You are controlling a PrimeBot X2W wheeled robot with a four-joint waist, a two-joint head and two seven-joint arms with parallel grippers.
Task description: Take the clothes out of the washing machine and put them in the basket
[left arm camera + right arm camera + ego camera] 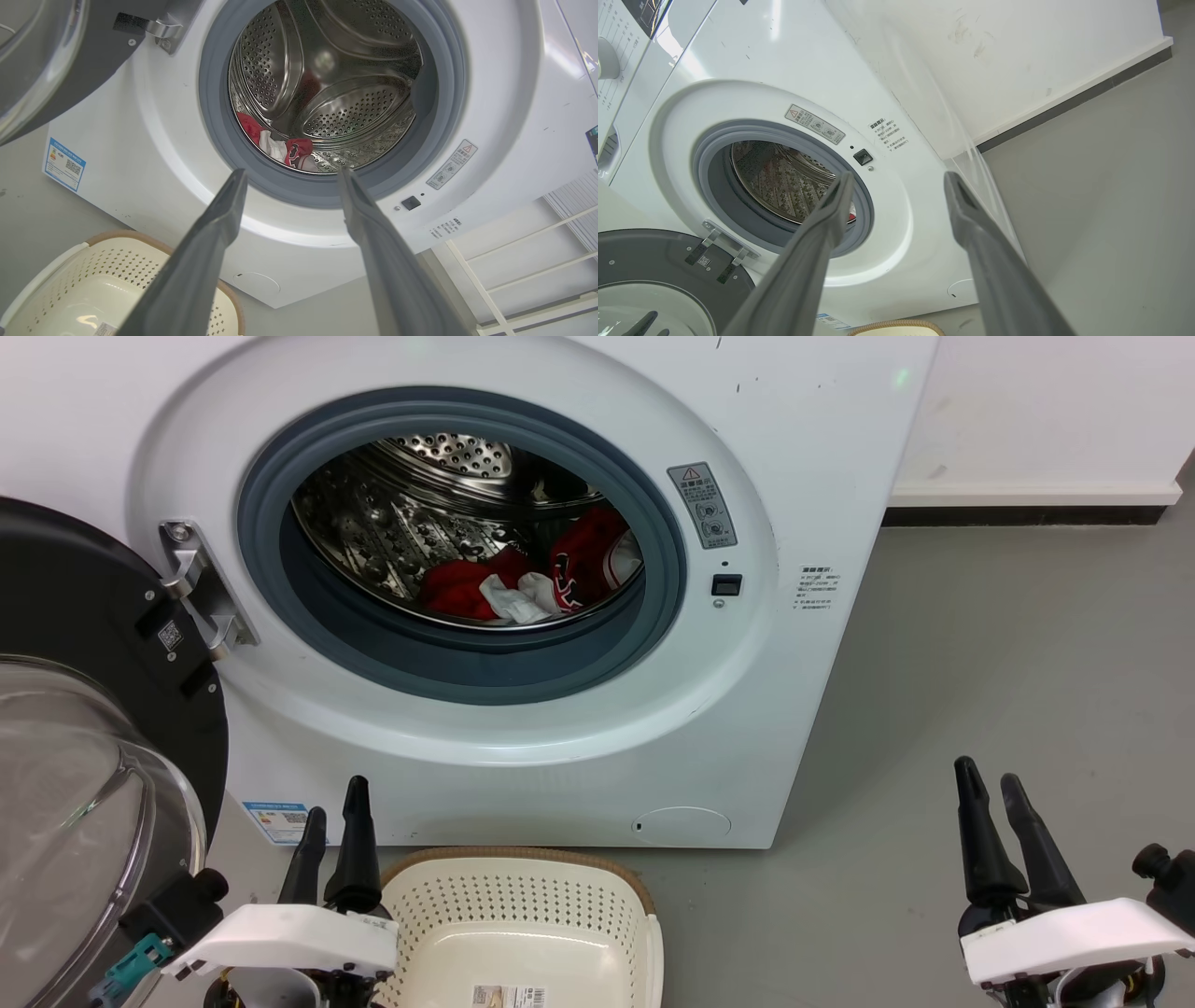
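Your left gripper [336,798] and right gripper [986,772] both hang low before the washer [822,476], fingers spread and empty. The clothes [523,583] lie in the drum's bottom, with the door [93,616] swung open. The basket [523,855] sits on the floor beside your left gripper.

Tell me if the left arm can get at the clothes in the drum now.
Probably yes. The door is swung aside, nothing blocks the way into the drum, and the open left gripper points toward the clothes lying low inside.
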